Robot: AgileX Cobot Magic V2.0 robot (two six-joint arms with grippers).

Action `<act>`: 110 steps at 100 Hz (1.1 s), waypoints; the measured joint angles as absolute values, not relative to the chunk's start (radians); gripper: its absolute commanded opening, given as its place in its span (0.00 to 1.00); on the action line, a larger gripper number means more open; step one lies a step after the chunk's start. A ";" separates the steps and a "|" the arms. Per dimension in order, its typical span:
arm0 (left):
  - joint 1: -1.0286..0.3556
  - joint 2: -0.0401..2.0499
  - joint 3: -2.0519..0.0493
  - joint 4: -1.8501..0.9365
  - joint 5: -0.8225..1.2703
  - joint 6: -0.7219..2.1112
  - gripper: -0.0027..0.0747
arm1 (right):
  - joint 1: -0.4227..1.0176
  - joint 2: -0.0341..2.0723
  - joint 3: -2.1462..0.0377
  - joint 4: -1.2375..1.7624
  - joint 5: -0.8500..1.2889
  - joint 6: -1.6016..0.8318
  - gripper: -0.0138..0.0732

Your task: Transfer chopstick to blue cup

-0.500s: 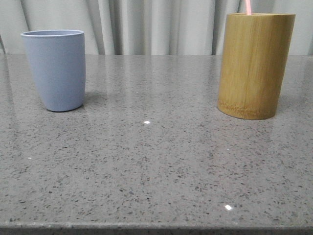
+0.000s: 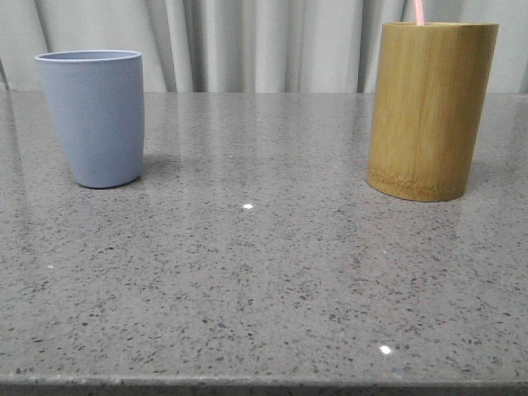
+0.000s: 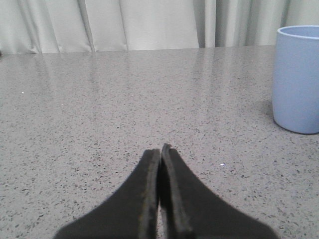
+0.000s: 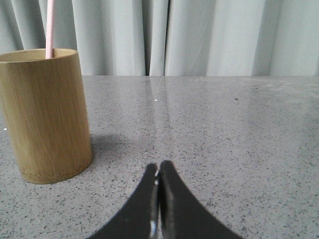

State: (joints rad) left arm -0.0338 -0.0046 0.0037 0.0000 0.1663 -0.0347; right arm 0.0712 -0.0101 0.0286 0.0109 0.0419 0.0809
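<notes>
Beside the closed, empty right hand point(image 4: 158, 174), chopstick point(image 4: 49, 27) stands in bamboo holder point(image 4: 45, 114); left hand point(image 3: 160, 159) closed, empty.

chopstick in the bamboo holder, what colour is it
Pale pink. The chopstick shows best in the right wrist view, rising out of the bamboo holder.

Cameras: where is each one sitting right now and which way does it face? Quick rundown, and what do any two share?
Front view: low over the table, facing forward at the blue cup on the left and the bamboo holder with the chopstick on the right.
Left wrist view: low on the left arm, the shut left gripper in view, blue cup beyond.
Right wrist view: low on the right arm, the shut right gripper in view, bamboo holder and chopstick beyond.
Front and left wrist share the cup.
</notes>
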 measured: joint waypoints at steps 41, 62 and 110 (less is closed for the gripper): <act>-0.034 -0.005 0.004 0.000 0.129 -0.035 0.01 | 0.071 -0.010 0.029 0.011 0.016 0.081 0.08; -0.034 -0.005 0.000 -0.006 0.103 -0.035 0.01 | 0.071 -0.010 0.029 0.011 0.023 0.081 0.08; -0.034 0.166 -0.339 -0.045 0.292 -0.035 0.01 | 0.071 0.172 -0.283 0.011 0.310 0.081 0.09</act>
State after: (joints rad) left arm -0.0338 0.1664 -0.3390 -0.0455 0.2918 -0.0347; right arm 0.0712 0.1723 -0.2832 0.0109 0.3098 0.0809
